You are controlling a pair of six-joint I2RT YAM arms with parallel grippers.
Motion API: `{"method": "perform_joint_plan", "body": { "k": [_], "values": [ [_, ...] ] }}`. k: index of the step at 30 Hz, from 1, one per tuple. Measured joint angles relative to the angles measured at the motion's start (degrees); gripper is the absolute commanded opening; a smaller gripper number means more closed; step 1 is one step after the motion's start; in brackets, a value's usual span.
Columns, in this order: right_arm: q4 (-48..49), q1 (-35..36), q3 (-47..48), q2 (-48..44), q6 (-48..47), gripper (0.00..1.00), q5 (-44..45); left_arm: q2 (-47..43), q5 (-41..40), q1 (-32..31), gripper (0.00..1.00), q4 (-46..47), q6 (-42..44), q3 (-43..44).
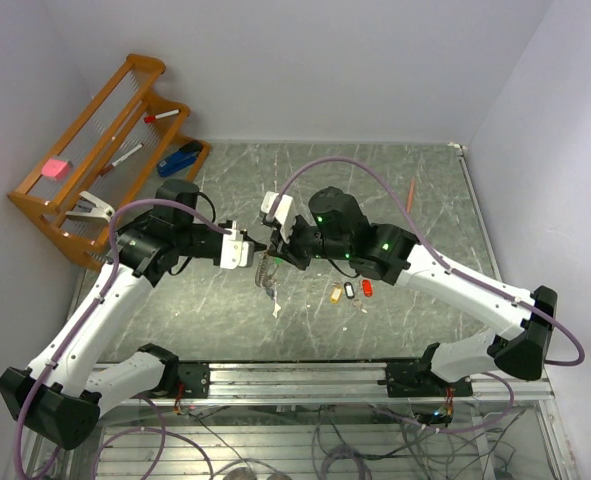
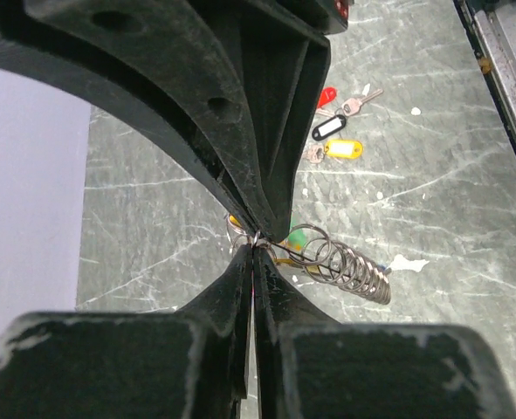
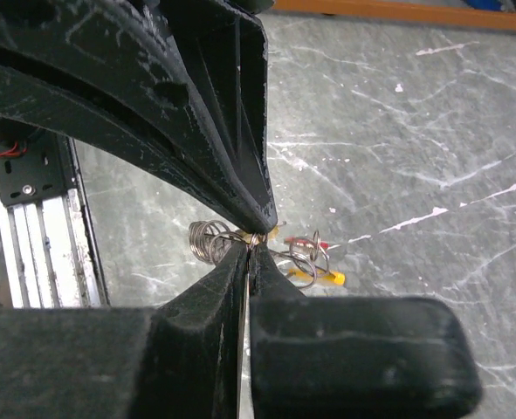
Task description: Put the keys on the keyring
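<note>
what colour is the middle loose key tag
The tag is black with white, best in left wrist view.

Arms angled inward, left gripper (image 1: 259,248) closed, right gripper (image 1: 273,250) seemingly closed, tip-to-tip

Keyring (image 2: 349,264): silvery wire loops stretched into a coil, green tag (image 2: 299,237) among them. It's pinched by left end effector (image 2: 256,240) and right end effector (image 3: 256,237). Three loose keys (image 2: 332,129) with red, black-and-white and yellow tags lie clustered flat on the surface (image 2: 432,175).

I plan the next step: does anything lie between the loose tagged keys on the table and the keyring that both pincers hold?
Nothing visible does: only bare grey marbled table lies between the red-, black- and yellow-tagged metal keys and the thin silvery wire keyring.
</note>
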Motion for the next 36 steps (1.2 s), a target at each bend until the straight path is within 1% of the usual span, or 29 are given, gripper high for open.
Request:
{"method": "perform_joint_plan", "body": {
  "k": [2,4,10,16,29,36],
  "values": [
    [1.8,0.0,-1.5,-1.0,0.2,0.0,0.6,0.0,-0.2,-0.1,0.17,0.9,-1.2,0.0],
    [3.3,0.0,-2.8,-2.2,0.4,0.0,1.0,0.0,-0.2,-0.2,0.2,2.1,-2.6,0.0],
    [6.2,0.0,-4.7,-4.0,0.9,0.0,2.0,-0.5,-0.2,-0.4,0.23,4.9,-5.3,0.0],
    [6.9,0.0,-5.1,-4.7,1.0,0.0,2.1,-0.7,-0.2,-0.4,0.22,5.9,-6.5,0.0],
    [8.1,0.0,-5.9,-6.0,0.9,0.0,2.9,-0.7,0.1,-0.4,0.24,6.7,-7.5,0.0],
    [9.3,0.0,-7.0,-7.7,0.9,0.0,3.3,-0.7,0.1,-0.4,0.24,8.1,-10.2,-0.1]
  ]
}}
